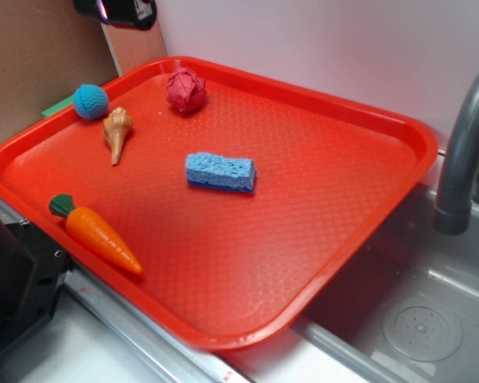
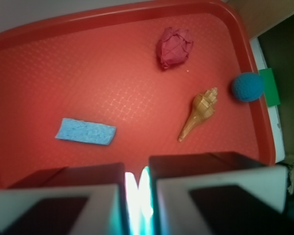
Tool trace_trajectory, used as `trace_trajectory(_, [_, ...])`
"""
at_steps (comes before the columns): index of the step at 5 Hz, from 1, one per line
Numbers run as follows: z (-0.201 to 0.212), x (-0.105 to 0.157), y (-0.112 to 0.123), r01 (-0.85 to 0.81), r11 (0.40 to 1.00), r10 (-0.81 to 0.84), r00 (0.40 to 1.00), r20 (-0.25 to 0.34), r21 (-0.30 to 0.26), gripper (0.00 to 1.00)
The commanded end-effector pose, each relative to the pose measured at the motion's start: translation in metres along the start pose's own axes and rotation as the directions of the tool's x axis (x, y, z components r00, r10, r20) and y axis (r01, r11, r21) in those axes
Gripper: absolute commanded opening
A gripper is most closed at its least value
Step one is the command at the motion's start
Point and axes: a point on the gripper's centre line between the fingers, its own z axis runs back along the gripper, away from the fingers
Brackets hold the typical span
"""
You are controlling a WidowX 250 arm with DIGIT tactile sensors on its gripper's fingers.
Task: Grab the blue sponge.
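The blue sponge (image 1: 220, 171) is a light-blue rectangular foam block lying flat near the middle of the red tray (image 1: 319, 96). In the wrist view the sponge (image 2: 85, 131) lies ahead and to the left of my gripper (image 2: 136, 171). The two fingers stand almost together with only a thin bright slit between them and nothing held. The gripper is well above the tray, apart from the sponge. In the exterior view only a dark part of the arm (image 1: 118, 9) shows at the top left edge.
On the tray lie a teal crocheted ball (image 1: 90, 101), a tan shell (image 1: 116, 132), a crumpled red ball (image 1: 185, 89) and a toy carrot (image 1: 100, 233). A grey faucet (image 1: 463, 152) and sink (image 1: 419, 323) stand to the right. Cardboard stands at the back left.
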Motion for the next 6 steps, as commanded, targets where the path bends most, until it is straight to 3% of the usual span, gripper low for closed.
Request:
trace_trajectory(1, [-0.059, 0.045, -0.020, 0.457, 0.889, -0.456, 0.879, 0.138, 0.030, 1.00])
trace_trajectory(2, [-0.089, 0.040, -0.043, 0.665, 0.744, -0.668, 0.736, 0.111, 0.070, 1.00])
trace_trajectory(3, [-0.116, 0.025, -0.062, 0.797, 0.601, -0.780, 0.602, 0.170, -0.061, 1.00])
trace_trajectory(4, [-0.123, 0.021, -0.072, 0.817, 0.568, -0.796, 0.576, 0.187, -0.099, 1.00])
trace_trajectory(6, [-0.143, 0.009, -0.060, 0.798, 0.592, -0.793, 0.602, 0.091, -0.113, 1.00])
